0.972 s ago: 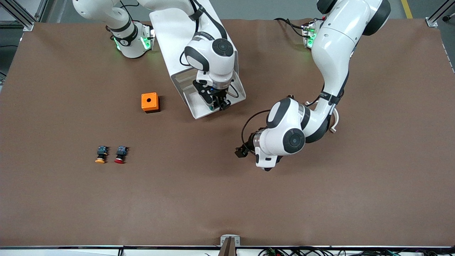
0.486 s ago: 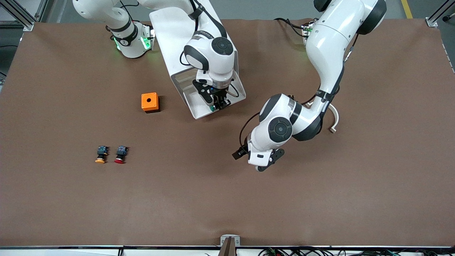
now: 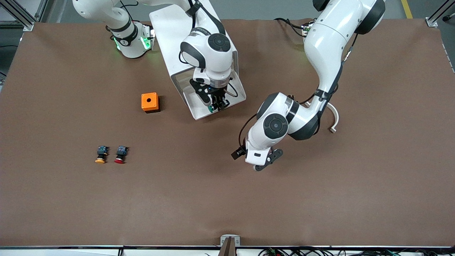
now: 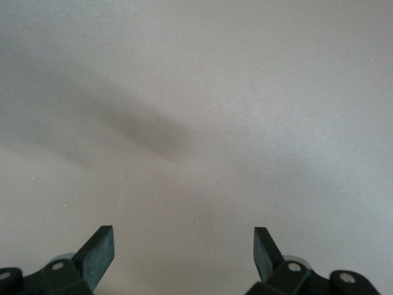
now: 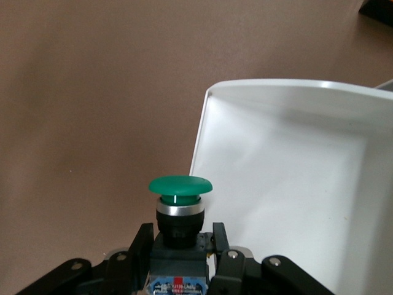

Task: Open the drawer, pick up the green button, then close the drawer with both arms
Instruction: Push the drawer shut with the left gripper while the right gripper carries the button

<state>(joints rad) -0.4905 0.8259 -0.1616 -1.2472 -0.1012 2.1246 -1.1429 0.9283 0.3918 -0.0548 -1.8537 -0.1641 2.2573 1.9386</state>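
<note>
Brown table with a white cabinet lying at the robots' edge, its drawer pulled out toward the front camera. Right gripper over the open drawer, clenched on the green-capped button; right wrist view shows the button lifted above the drawer's white rim, cap pointing away from the fingers. Left gripper released, jaws spread wide, nothing between them, over bare table nearer the front camera than the drawer. Orange box beside the drawer toward the right arm's end. Yellow button and red button side by side, nearer the camera than the box.
</note>
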